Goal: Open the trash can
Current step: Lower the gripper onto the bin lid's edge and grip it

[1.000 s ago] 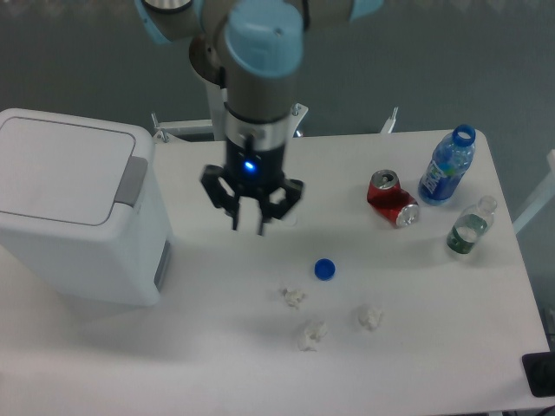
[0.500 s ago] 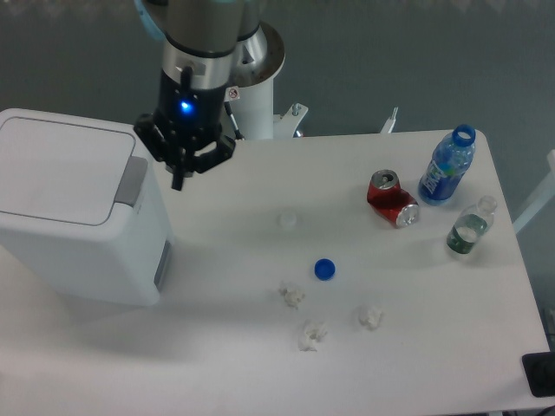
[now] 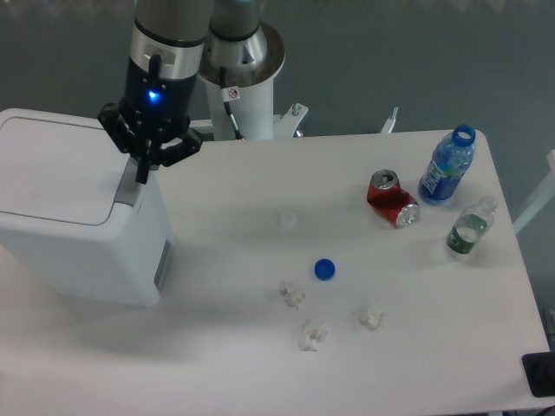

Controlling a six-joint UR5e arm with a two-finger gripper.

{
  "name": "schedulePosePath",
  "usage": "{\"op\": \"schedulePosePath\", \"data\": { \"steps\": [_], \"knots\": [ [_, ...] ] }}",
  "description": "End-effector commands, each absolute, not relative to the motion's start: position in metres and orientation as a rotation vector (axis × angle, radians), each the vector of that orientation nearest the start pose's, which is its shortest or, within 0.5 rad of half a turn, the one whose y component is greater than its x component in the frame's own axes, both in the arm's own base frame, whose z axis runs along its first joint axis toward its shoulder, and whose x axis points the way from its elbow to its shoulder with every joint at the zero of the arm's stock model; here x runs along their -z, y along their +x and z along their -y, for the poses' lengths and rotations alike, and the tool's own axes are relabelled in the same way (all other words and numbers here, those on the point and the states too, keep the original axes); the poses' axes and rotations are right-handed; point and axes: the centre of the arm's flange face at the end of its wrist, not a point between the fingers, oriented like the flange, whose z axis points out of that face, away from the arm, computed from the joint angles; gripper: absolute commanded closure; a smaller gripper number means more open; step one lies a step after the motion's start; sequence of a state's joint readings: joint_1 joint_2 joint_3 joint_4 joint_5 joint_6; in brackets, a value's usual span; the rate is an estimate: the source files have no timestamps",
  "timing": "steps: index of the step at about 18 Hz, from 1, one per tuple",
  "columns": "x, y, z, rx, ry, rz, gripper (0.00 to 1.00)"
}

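Across most of the view stretches a white worktop, and at its left end stands the trash can, a big white boxy bin with rounded corners, its flat lid down and shut. Along the right edge of that lid runs the grey push bar. Directly above this bar hangs the robot arm's tool, a blue light glowing on its body; its dark fingers are drawn together into a single point aimed down at the bar, gripping nothing, though whether the tip actually touches the bar cannot be told. Well apart from the bin, near the right side of the worktop, a blue water bottle stands upright with its cap on, and just beside it a smaller clear bottle also stands. A red soda can, dented, lies on its side to the left of the bottles. Nearer the middle rests a small blue bottle cap, and below it three crumpled white paper scraps are scattered close to one another.
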State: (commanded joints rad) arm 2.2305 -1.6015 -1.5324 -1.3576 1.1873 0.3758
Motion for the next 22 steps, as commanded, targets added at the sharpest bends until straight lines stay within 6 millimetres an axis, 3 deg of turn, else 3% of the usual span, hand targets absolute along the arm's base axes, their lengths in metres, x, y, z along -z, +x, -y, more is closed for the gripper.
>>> {"op": "schedulePosePath", "data": {
  "steps": [6, 22],
  "knots": [
    [-0.516, -0.177, -0.522, 0.33, -2.742, 0.312, 1.0],
    [-0.502, -0.179, -0.524, 0.345, -2.762, 0.32, 1.0]
  ]
}}
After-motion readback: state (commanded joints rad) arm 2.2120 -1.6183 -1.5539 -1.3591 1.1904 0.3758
